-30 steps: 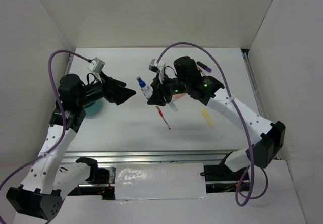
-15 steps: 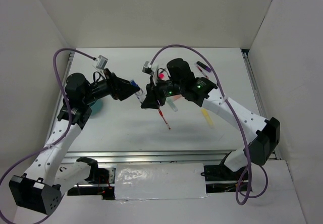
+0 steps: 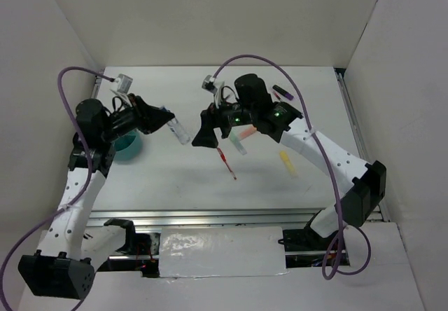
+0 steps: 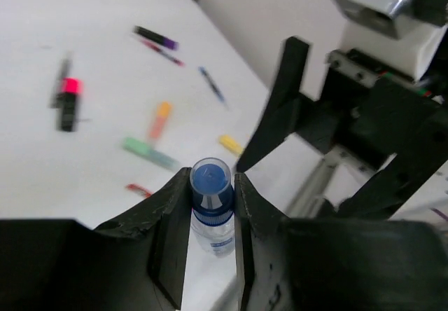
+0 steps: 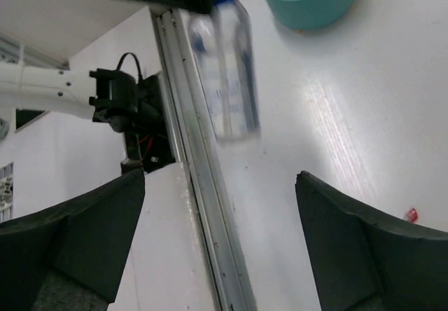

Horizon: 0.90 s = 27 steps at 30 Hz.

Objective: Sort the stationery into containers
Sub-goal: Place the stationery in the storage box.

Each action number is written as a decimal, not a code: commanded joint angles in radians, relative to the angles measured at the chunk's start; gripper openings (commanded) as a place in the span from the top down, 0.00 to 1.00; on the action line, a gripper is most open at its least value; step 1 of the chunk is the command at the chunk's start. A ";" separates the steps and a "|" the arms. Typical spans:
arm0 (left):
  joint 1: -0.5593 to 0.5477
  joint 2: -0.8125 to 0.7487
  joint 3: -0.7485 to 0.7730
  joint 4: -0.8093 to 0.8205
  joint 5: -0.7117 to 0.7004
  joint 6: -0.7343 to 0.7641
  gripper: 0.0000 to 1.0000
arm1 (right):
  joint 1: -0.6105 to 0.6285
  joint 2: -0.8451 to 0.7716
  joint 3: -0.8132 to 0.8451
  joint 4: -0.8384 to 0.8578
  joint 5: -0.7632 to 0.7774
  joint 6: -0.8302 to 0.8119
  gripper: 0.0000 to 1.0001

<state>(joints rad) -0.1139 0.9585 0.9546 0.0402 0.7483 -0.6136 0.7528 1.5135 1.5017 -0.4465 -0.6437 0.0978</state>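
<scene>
A clear blue-capped tube (image 4: 211,185) hangs above the table, and my left gripper (image 4: 212,178) is shut on its cap end. From above, the tube (image 3: 180,132) sticks out of the left gripper (image 3: 166,122) towards my right gripper (image 3: 205,130), which stands open just beside it with nothing between its fingers. The right wrist view shows the tube (image 5: 229,80) ahead of the wide-apart fingers (image 5: 364,255). The teal cup (image 3: 127,147) sits under the left arm. A red pen (image 3: 226,162), a yellow highlighter (image 3: 288,162) and a pastel green highlighter (image 3: 240,146) lie on the table.
A purple-black marker (image 3: 282,92) lies at the back right. The left wrist view shows more stationery spread out: an orange highlighter (image 4: 159,120), a pink marker (image 4: 67,101) and a thin dark pen (image 4: 211,85). A metal rail (image 5: 203,185) edges the table's near side.
The right gripper opened and let go of the tube. The left gripper closed on the tube's cap end and drew back to the left with it.
</scene>
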 commanded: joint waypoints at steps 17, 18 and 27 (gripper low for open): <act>0.787 0.339 0.403 -0.289 0.013 0.538 1.00 | -0.185 -0.053 -0.058 0.068 0.024 0.029 0.05; 0.796 0.350 0.394 -0.272 0.019 0.537 1.00 | -0.184 -0.050 -0.058 0.069 0.041 0.026 0.05; 0.833 0.503 0.343 0.027 0.077 0.497 1.00 | -0.202 -0.068 -0.106 0.104 0.061 0.017 0.06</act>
<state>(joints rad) 0.7147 1.4475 1.2953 -0.1230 0.7872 -0.1242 0.5579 1.4822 1.4097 -0.4015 -0.5926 0.1188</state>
